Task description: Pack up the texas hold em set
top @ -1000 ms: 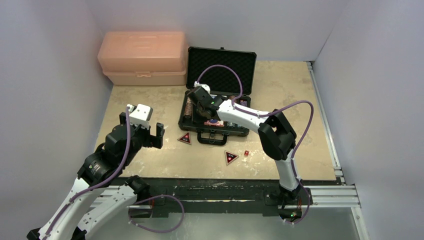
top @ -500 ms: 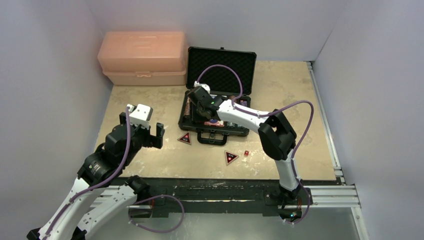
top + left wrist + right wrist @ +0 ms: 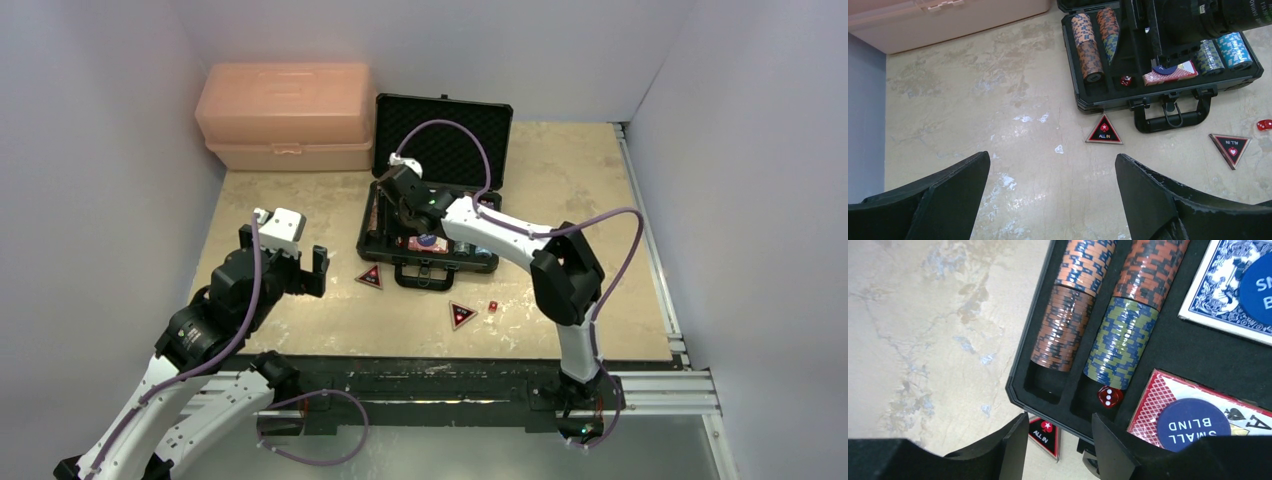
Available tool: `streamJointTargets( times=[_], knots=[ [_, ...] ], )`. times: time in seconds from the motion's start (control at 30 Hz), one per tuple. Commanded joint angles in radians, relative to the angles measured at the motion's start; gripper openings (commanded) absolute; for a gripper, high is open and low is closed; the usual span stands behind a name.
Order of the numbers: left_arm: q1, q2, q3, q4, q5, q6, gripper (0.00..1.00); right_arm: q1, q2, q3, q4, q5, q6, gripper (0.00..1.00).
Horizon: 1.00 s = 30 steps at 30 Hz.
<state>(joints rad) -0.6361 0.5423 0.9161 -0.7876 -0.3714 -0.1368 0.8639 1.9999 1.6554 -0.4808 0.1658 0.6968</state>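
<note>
The black case [image 3: 440, 150] lies open at the table's back, its base [image 3: 1083, 100] holding chip stacks [image 3: 1120, 340], a red card deck [image 3: 1150, 400] and a blue card deck [image 3: 1218, 285]. A red die [image 3: 1109, 396] rests in the slot at the end of the olive-blue stack. My right gripper [image 3: 1060, 440] hovers open and empty over the case's front left corner. Two red triangular buttons [image 3: 370, 277] [image 3: 461, 315] and another red die [image 3: 493, 306] lie on the table in front of the case. My left gripper [image 3: 1053, 200] hangs open over bare table, left of the case.
A salmon-pink plastic box [image 3: 285, 115] stands at the back left, beside the case lid. Blue discs, the near one marked SMALL BLIND [image 3: 1193, 425], sit on both decks. The case handle [image 3: 1170, 117] sticks out toward the near edge.
My right gripper has drawn back and up over the case's left side, and its cable arches higher. The left arm has not moved.
</note>
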Motion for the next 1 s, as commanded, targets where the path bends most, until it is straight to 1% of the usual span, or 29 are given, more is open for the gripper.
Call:
streamJointTargets(
  times=[0.0,0.13,0.23,0.37,0.47,0.6,0.67,0.87,0.97],
  knots=[
    [-0.001,0.005,-0.01,0.021,-0.011,0.017,0.96,0.004,-0.086,0.01,0.044,0.014,-0.04,0.56],
    [-0.002,0.01,-0.011,0.021,-0.009,0.018,0.97,0.004,-0.124,0.009,0.044,0.026,-0.056,0.63],
    [-0.001,0.01,-0.013,0.022,-0.012,0.019,0.97,0.004,-0.16,0.002,0.039,0.056,-0.068,0.7],
    [-0.001,0.01,-0.014,0.025,-0.017,0.018,0.97,0.004,-0.214,-0.017,0.044,0.123,-0.09,0.78],
    [-0.002,0.012,-0.015,0.027,-0.017,0.019,0.97,0.002,-0.247,-0.03,0.061,0.166,-0.118,0.88],
    [-0.001,0.02,-0.022,0.041,-0.021,0.011,0.99,-0.008,-0.287,-0.036,0.067,0.269,-0.182,0.95],
    [-0.001,0.026,-0.02,0.041,-0.026,0.002,1.0,-0.026,-0.308,-0.047,0.073,0.294,-0.209,0.98],
    [-0.002,0.056,-0.022,0.044,-0.005,-0.016,1.0,-0.105,-0.368,-0.121,0.089,0.265,-0.229,0.99],
    [-0.002,0.087,-0.008,0.026,0.035,-0.014,1.0,-0.129,-0.4,-0.173,0.094,0.266,-0.212,0.99]
  ],
)
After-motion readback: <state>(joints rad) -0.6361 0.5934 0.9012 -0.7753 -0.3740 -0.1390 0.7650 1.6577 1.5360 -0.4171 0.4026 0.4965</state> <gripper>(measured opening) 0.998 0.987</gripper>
